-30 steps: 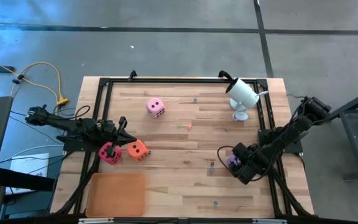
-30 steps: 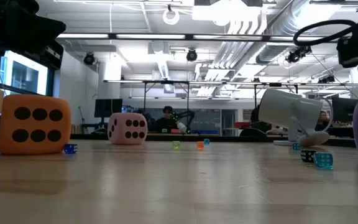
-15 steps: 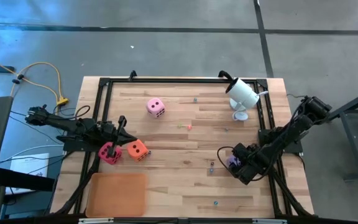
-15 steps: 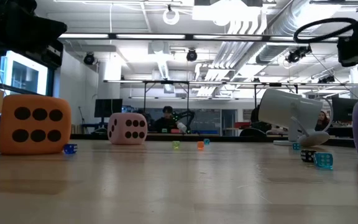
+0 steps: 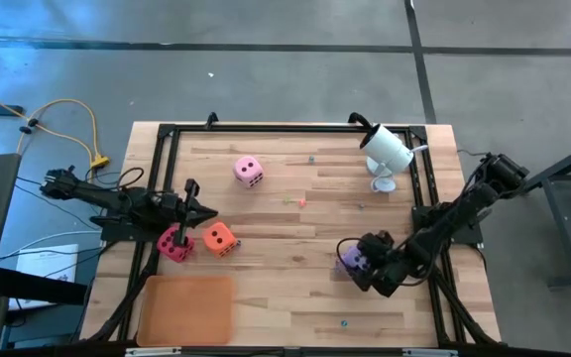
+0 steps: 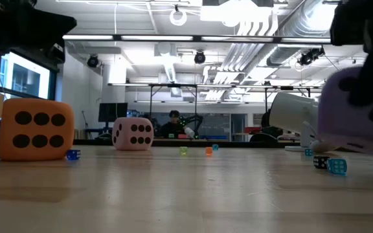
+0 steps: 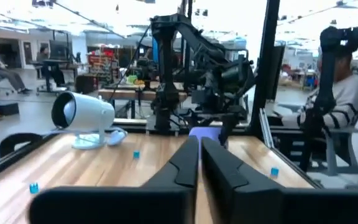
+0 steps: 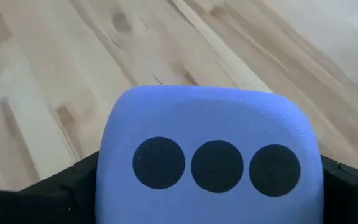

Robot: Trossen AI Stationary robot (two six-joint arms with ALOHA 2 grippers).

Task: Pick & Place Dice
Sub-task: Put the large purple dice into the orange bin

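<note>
While the right tool [image 5: 357,266] sits low near the bench's [image 5: 295,238] right side, we see its fingers clamped on the purple die [image 5: 351,260], one on either flank. In the right wrist view the purple die [image 8: 210,155] fills the space between the dark fingers [image 8: 61,186], with a face of three pips in a level row turned toward the camera; being a cube, it has no long axis to speak of. In the low view the purple die [image 6: 355,120] appears clear of the bench top.

The left tool [image 5: 191,198] has its fingers pressed together, holding nothing, and hangs over the magenta die [image 5: 174,242] at the bench's left side. The orange die [image 5: 218,238] lies just beside the magenta one, showing six pips sideways in the low view [image 6: 36,129]. The light pink die [image 5: 248,171] rests well apart, toward the far edge. An orange tray [image 5: 186,309] lies at the near left corner, and a white cylindrical object stands at the far right.
</note>
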